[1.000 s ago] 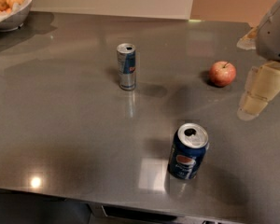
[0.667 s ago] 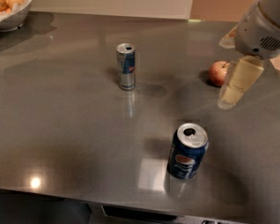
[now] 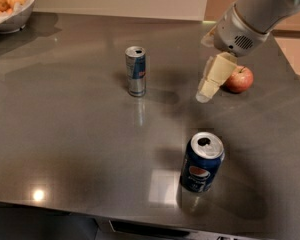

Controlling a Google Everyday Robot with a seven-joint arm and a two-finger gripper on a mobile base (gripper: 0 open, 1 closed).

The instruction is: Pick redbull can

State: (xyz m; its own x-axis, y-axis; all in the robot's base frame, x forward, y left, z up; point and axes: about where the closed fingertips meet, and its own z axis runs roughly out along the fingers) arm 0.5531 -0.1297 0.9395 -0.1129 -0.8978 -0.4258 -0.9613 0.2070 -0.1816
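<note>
The redbull can (image 3: 136, 71) is slim, silver and blue, and stands upright on the grey table (image 3: 65, 134) left of centre. My gripper (image 3: 210, 86) comes in from the upper right on a grey arm. Its cream fingers point down above the table, to the right of the redbull can and well apart from it. It holds nothing that I can see.
A wider dark-blue can (image 3: 202, 162) with a round red-white-blue logo stands near the front edge. A red apple (image 3: 239, 79) lies just right of the gripper. A white bowl of fruit (image 3: 10, 4) sits at the far left corner.
The arm and gripper have moved left, past the apple and toward the redbull can. The cans and apple have not moved.
</note>
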